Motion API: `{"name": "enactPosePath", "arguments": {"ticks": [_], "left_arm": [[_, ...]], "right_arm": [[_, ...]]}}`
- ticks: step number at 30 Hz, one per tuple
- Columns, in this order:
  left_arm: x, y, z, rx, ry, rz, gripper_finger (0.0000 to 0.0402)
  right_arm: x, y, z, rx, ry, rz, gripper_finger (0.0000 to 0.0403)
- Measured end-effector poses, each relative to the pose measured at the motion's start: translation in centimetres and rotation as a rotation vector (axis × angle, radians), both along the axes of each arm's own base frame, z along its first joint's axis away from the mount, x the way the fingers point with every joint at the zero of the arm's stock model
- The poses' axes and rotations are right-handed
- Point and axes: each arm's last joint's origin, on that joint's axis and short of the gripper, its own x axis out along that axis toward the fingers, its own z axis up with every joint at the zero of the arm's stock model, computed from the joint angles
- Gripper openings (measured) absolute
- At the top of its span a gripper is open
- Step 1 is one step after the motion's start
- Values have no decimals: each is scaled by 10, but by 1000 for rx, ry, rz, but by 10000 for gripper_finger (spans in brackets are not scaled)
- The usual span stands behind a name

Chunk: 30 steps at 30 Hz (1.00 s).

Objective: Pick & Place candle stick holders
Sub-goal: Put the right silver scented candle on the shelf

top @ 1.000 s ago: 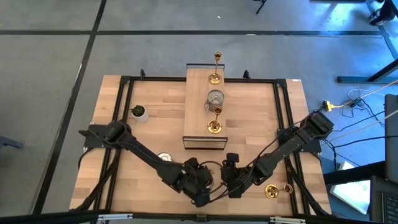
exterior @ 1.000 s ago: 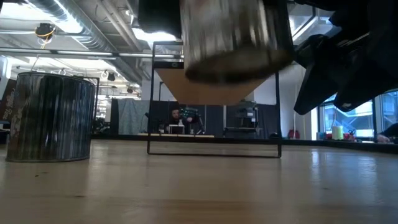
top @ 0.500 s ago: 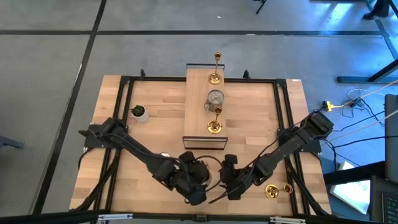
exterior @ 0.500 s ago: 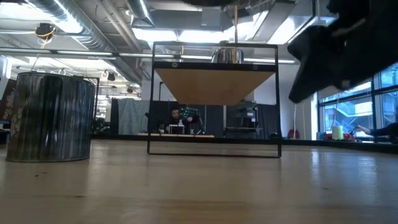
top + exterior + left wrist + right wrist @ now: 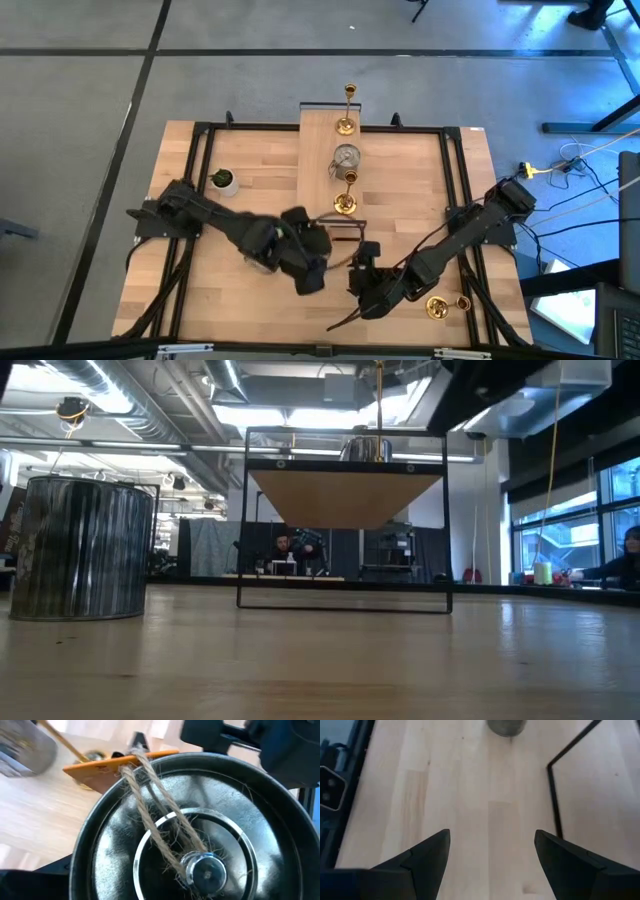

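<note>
Raised shelf (image 5: 318, 150) is set mid-table (image 5: 420, 190), running from the far edge toward the centre. On it, far to near: one candlestick (image 5: 347, 123) at the far end, a squat holder (image 5: 346, 156) in the middle, a second candlestick (image 5: 345, 200) at the near end. Small pot (image 5: 224, 181) is placed at the far left of the table, well apart from the shelf. A third candlestick (image 5: 444, 306) is laid on its side near the front right corner. Another squat holder (image 5: 80, 548) is stood on the table left of the shelf frame in the low view. Left gripper (image 5: 305, 262) is positioned just in front of the shelf's near end, a round holder (image 5: 200, 830) between its fingers; right gripper (image 5: 362, 285) is just right of it, over bare table
</note>
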Motion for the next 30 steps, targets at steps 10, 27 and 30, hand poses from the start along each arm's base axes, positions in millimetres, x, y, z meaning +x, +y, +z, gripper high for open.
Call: {"name": "enactPosePath", "arguments": {"ticks": [10, 27, 30], "left_arm": [[-23, 71, 45, 85, -19, -4, 358], [-11, 229, 15, 46, 72, -51, 358], [-14, 252, 2, 48, 107, -44, 358]], "right_arm": [[2, -2, 11, 16, -21, -98, 293], [3, -10, 20, 10, -59, -273, 293], [4, -13, 19, 19, -57, -296, 293]]}}
